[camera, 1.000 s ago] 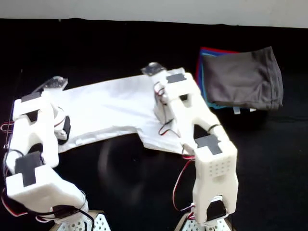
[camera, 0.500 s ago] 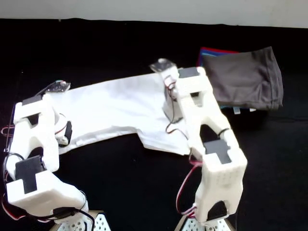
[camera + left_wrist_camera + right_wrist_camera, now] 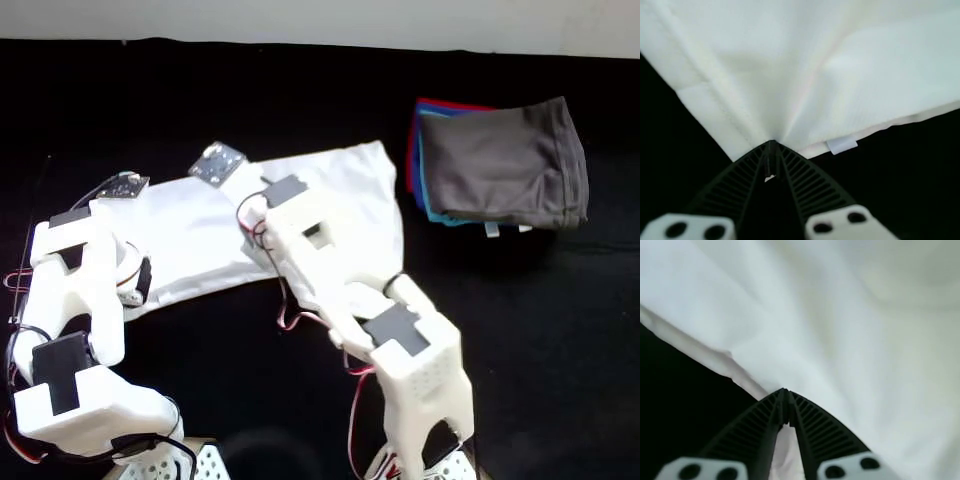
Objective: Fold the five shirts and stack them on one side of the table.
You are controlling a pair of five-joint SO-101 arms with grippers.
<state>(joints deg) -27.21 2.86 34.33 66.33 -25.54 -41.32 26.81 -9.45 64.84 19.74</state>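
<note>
Closest in, my left wrist view has the left gripper (image 3: 771, 146) clenched on the edge of the white shirt (image 3: 805, 70). The two black fingers meet at their tips, and the cloth fans out from the pinch in creases. A small label (image 3: 842, 145) sticks out from the hem just beside the fingertips, over the black bench (image 3: 920, 165).

My right wrist view tells a different story of the right gripper (image 3: 784, 392). Its fingers are closed together with no cloth caught between them, at the shirt's border where it meets the dark bench.

The high view gives me the layout that the wrist cameras can't. The shirt lies spread across the middle of the bench. The left arm (image 3: 70, 290) stands at its left end, and the right arm (image 3: 330, 260) slants over it toward the far left. From up there the arms' own bodies cover both sets of fingertips.

Farther back on the right, just beside the shirt's right edge, sits the stack of folded shirts (image 3: 500, 165). A dark grey one is on top, with blue and red edges peeping out beneath. Behind everything runs a pale wall (image 3: 320, 20).
</note>
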